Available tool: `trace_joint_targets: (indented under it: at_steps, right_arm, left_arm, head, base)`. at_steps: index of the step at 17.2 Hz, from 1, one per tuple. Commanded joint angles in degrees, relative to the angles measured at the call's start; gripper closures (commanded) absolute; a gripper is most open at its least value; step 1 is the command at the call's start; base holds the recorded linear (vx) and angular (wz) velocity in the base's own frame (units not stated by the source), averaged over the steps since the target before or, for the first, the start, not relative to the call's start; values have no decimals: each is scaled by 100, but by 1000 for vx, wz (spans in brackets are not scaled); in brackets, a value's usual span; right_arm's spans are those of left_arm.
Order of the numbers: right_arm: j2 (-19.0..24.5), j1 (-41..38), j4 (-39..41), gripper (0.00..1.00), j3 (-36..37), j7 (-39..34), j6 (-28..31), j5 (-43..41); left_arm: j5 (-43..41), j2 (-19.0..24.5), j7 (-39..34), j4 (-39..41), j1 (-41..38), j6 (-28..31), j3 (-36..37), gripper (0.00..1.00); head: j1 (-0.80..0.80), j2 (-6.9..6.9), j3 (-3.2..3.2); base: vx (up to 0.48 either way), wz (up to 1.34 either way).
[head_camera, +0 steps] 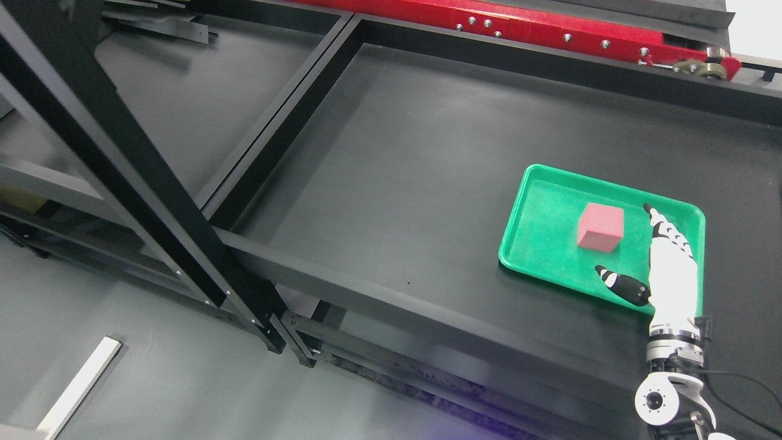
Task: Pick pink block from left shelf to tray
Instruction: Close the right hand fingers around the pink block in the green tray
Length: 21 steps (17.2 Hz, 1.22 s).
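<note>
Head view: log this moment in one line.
block: in tray | right hand: open, beside block, apart | left arm: out of view

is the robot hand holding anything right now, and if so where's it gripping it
Nothing is held. The right robot hand is open beside the pink block, which sits free in the green tray.

The right hand [669, 269] covers the green tray's [537, 244] near right corner (its forearm leaves the bottom edge).

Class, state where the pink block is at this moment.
In the head view the pink block rests inside the green tray on the right side of the dark shelf surface, just left of the robot's open right hand, which is not touching it.
</note>
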<state>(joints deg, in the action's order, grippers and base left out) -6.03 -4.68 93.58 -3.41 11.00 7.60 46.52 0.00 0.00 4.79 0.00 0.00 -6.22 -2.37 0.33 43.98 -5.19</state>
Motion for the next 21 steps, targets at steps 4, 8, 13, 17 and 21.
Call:
trace_joint_targets:
  at_steps: [4, 8, 13, 17, 21]
  right_arm:
    - [-30, 38, -147, 1, -90, -484, 66, 15]
    - [-65, -24, -235, 1, -336, -704, 181, 67]
    - [-188, -94, -358, 1, -380, -713, 181, 182]
    - [-232, -76, -630, 1, -424, -713, 251, 182]
    - [-268, 2, -788, 2, -503, -713, 399, 182]
  left_arm:
    - [-9, 100, 4, 100, 132, -2, 0, 0]
    - [-9, 100, 4, 100, 132, -2, 0, 0]
    - [-9, 100, 4, 100, 132, -2, 0, 0]
    - [-9, 100, 4, 100, 140, -2, 0, 0]
    - [-9, 100, 4, 100, 132, -2, 0, 0]
  head:
    - [0, 0, 0]
    - [0, 0, 0]
    - [0, 0, 0]
    - [0, 0, 0]
    - [0, 0, 0]
  base:
    - [202, 0]
    - [170, 0]
    - [100, 1]
    - [32, 0]
    - [0, 0]
